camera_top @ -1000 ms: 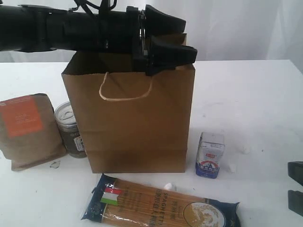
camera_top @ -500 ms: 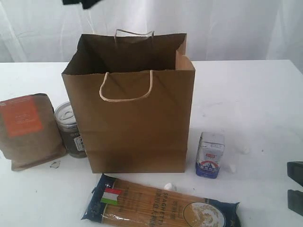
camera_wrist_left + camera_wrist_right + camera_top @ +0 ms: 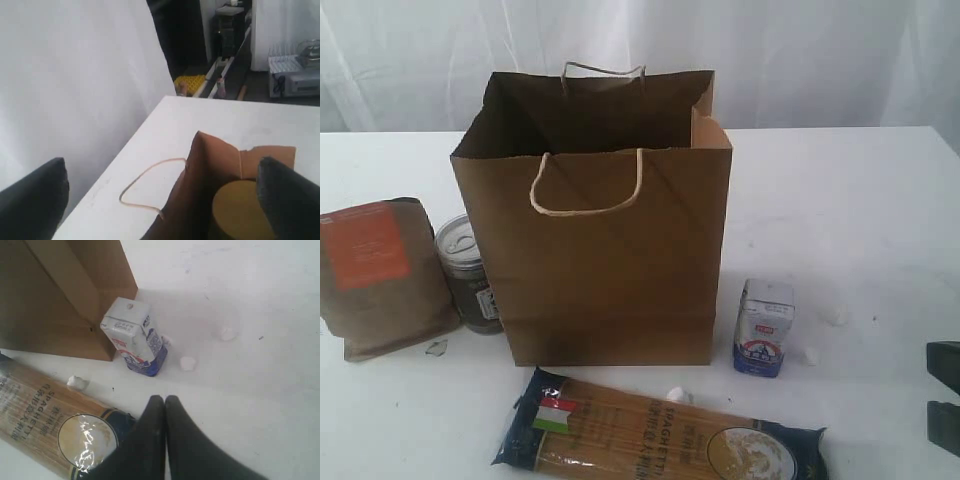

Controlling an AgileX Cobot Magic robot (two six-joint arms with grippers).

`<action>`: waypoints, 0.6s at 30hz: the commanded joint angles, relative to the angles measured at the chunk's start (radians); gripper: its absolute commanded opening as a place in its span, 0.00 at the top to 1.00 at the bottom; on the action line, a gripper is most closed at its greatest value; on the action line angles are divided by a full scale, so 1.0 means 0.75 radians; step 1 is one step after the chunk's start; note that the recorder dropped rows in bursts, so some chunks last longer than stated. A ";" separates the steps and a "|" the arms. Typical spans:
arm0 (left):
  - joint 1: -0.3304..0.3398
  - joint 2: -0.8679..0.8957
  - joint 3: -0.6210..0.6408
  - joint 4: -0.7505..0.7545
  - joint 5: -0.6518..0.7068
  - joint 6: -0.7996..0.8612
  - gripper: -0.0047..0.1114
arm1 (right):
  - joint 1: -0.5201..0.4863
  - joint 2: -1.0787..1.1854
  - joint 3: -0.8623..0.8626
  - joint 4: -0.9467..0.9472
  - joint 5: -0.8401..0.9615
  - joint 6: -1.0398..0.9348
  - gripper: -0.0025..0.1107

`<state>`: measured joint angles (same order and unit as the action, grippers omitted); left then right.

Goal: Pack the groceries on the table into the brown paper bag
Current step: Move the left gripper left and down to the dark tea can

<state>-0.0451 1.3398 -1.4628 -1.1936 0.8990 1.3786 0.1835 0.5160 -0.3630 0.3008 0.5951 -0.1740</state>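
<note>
The brown paper bag [image 3: 605, 255] stands open and upright mid-table. Left of it are the brown pouch with the orange label [image 3: 380, 275] and the dark can [image 3: 468, 275]. The small white-blue carton [image 3: 764, 327] stands right of the bag, and the spaghetti packet [image 3: 660, 438] lies in front. My left gripper [image 3: 161, 167] is open and empty above the bag's rim [image 3: 210, 165]; a round tan lid [image 3: 240, 210] shows inside the bag. My right gripper [image 3: 165, 401] is shut and empty, low over the table [image 3: 840, 200] near the carton [image 3: 135, 337] and the packet [image 3: 45, 410].
Small white crumbs [image 3: 186, 363] lie around the carton. A pale cord handle [image 3: 150, 187] hangs outside the bag's near rim. White curtains back the table. Only a dark part of the right gripper [image 3: 944, 396] shows at the exterior view's right edge.
The left arm, which reached over the bag's mouth a second ago, has risen out of the exterior view. The groceries, the bag and the right gripper have stayed put.
</note>
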 commanded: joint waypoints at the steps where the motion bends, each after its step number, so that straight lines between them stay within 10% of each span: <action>1: 0.006 -0.083 -0.007 0.170 0.017 -0.211 0.14 | -0.006 0.002 0.004 0.003 -0.005 -0.006 0.98; 7: 0.006 -0.110 0.011 0.536 0.146 -0.409 0.94 | -0.006 0.002 0.004 0.003 -0.005 -0.006 0.98; 18: 0.003 -0.092 0.287 1.110 0.159 -0.103 0.95 | -0.006 0.002 0.004 0.003 -0.005 -0.006 0.98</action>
<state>-0.0451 1.2715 -1.2855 -0.3393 0.9970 1.2437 0.1835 0.5160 -0.3630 0.3008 0.5951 -0.1740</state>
